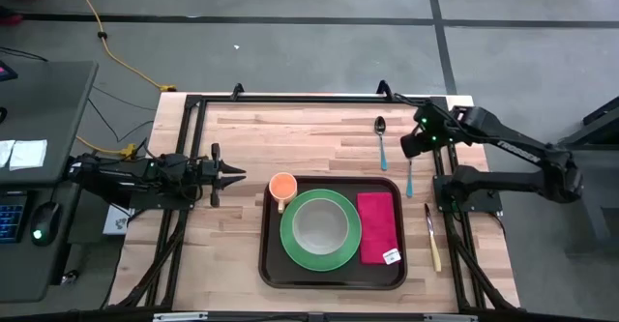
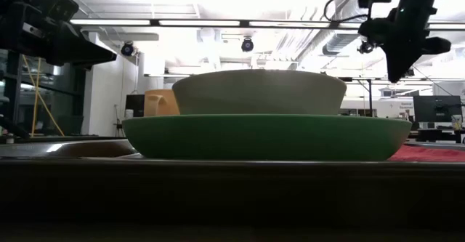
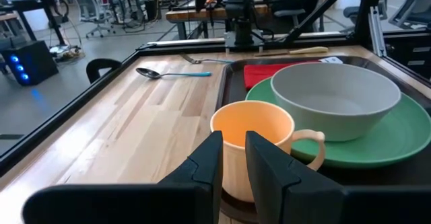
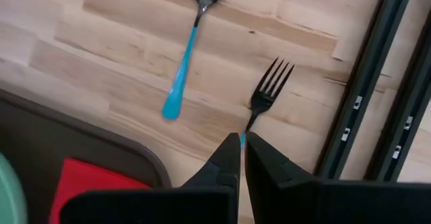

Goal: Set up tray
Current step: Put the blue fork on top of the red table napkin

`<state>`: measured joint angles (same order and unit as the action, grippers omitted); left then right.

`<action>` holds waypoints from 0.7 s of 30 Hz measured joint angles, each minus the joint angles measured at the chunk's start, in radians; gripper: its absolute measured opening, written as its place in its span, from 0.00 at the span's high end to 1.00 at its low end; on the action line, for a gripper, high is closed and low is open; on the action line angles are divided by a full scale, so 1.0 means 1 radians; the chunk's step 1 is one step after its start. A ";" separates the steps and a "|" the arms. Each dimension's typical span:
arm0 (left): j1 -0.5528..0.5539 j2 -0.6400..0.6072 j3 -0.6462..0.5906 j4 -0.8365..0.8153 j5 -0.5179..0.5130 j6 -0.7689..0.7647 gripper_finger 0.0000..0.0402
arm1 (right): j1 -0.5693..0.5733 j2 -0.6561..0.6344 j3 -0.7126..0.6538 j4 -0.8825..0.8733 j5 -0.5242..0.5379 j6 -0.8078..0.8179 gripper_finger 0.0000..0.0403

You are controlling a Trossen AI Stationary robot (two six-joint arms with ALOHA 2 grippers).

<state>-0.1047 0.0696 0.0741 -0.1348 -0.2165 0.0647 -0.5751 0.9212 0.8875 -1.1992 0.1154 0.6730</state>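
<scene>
The dark brown tray [image 1: 334,278] lies at the table's near middle. On it, a grey bowl [image 1: 320,225] sits in a green plate [image 1: 290,240]. An orange cup [image 1: 281,187] stands in its far left corner and a red napkin [image 1: 376,227] lies on its right part. My left gripper [image 1: 237,175] is level at the tray's left, its fingers a little apart and pointing at the cup [image 3: 252,143], touching nothing. My right gripper [image 1: 411,148] points down, shut, above the blue-handled fork [image 4: 269,86].
A blue-handled spoon [image 1: 381,140] lies on the wood beyond the tray, left of the fork. A wooden-handled knife [image 1: 432,237] lies to the right of the tray, beside the black frame rail [image 1: 447,216]. Bare wood lies to the left of the tray and beyond it.
</scene>
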 joint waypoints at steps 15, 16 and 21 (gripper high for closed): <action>0.000 0.000 0.001 -0.007 -0.001 -0.001 0.76 | 0.000 0.144 0.000 -0.003 -0.037 0.013 1.00; 0.000 0.000 0.002 -0.012 -0.002 -0.007 0.76 | 0.000 0.148 -0.003 -0.009 -0.036 0.027 1.00; 0.000 0.000 0.003 -0.020 -0.003 -0.017 0.76 | 0.000 0.151 -0.086 -0.005 -0.063 0.096 1.00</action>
<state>-0.1047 0.0696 0.0769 -0.1552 -0.2195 0.0479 -0.5755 1.0725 0.8019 -1.2040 0.0521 0.7692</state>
